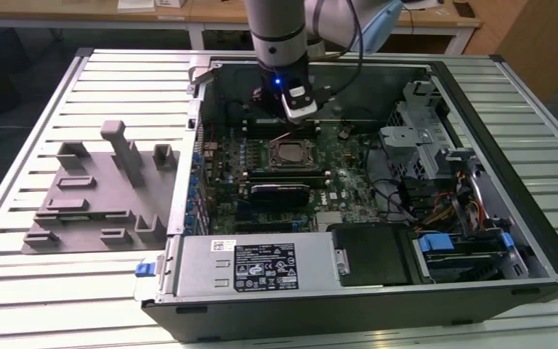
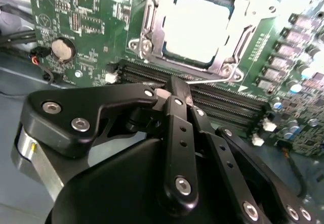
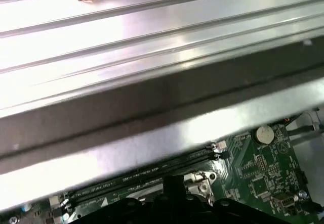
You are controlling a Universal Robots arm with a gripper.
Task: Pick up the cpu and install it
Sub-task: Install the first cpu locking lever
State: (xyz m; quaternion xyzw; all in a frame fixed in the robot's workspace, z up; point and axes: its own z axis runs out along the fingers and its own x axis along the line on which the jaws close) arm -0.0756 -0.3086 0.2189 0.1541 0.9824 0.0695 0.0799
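The cpu [image 2: 197, 24] is a shiny silver square lying flat in the metal socket frame [image 2: 152, 37] on the green motherboard; in the exterior view the cpu [image 1: 290, 153] sits mid-board inside the open computer case. My gripper [image 2: 174, 87] hangs just above the memory slots beside the socket, its black fingers pressed together with nothing between them. In the exterior view my gripper [image 1: 293, 122] is a little behind the socket, above the board. A thin socket lever [image 2: 223, 80] sticks out from the frame's corner, raised, and reaches to the fingertips.
The case walls [image 1: 201, 145] ring the motherboard, with a power supply [image 1: 250, 265] at the front and drive cages and cables [image 1: 434, 182] on the exterior view's right. Grey fixture blocks [image 1: 95, 189] lie on the ribbed table. A coin cell [image 3: 263, 133] sits on the board.
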